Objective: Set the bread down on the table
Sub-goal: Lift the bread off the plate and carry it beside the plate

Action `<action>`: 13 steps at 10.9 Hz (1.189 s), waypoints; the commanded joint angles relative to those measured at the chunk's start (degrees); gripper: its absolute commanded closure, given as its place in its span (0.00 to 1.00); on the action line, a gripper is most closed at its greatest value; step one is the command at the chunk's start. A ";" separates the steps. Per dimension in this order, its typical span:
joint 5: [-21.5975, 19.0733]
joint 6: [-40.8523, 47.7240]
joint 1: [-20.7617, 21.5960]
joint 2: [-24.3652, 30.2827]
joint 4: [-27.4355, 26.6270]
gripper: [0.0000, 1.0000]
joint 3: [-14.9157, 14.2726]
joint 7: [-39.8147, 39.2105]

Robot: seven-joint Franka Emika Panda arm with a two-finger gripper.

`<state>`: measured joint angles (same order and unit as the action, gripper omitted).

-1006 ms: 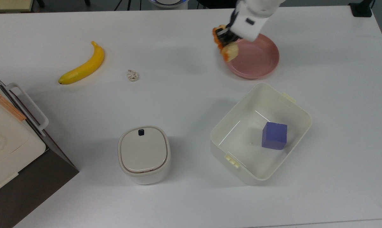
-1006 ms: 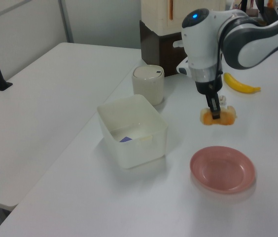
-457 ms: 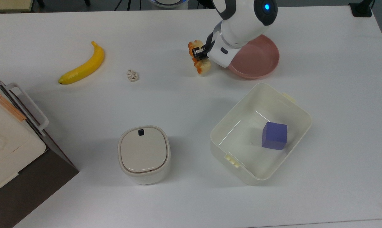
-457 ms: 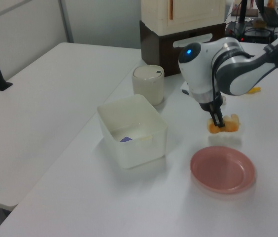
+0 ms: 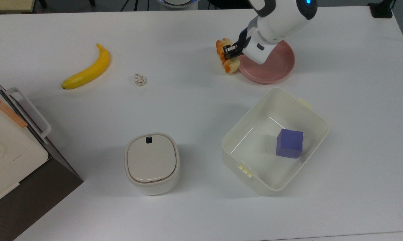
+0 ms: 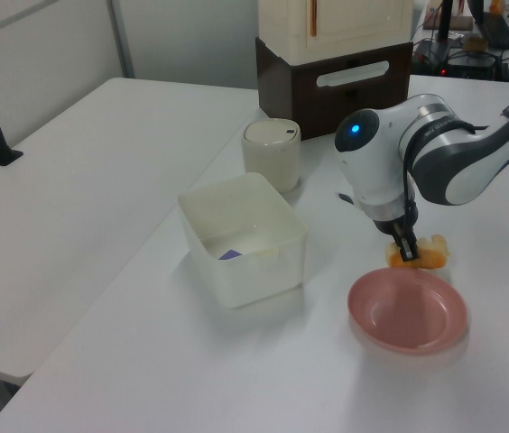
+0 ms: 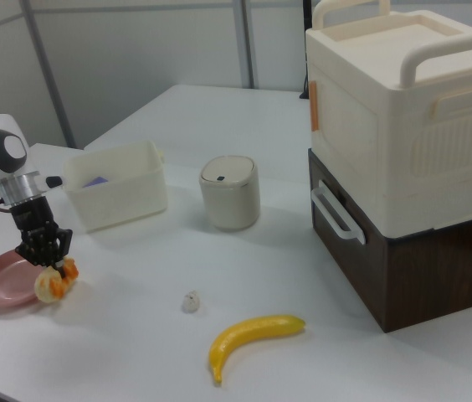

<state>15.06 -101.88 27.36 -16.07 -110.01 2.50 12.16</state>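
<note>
The gripper (image 5: 230,53) clamps the bread (image 5: 228,63) above the table (image 5: 194,107) (white, plain).

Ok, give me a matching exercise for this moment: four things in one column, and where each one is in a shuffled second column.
Things:
1. bread
2. purple block
3. banana
4. crumpled wad

Places:
A. inside the white bin
B. between the gripper fingers, beside the pink plate
C. on the table, between the banana and the plate
D. on the table, toward the top view's left

Pairs: 1-B, 2-A, 3-D, 4-C
</note>
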 commanded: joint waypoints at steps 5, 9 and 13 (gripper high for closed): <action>1.37 -0.86 -5.91 1.83 -0.56 1.00 -2.83 -7.13; 1.03 -0.25 -6.69 2.54 1.19 0.01 -6.19 -7.95; -1.26 -0.17 -7.49 3.15 11.36 0.00 -12.75 -5.83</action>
<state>15.73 -102.04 19.86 -14.41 -104.66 -5.85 5.61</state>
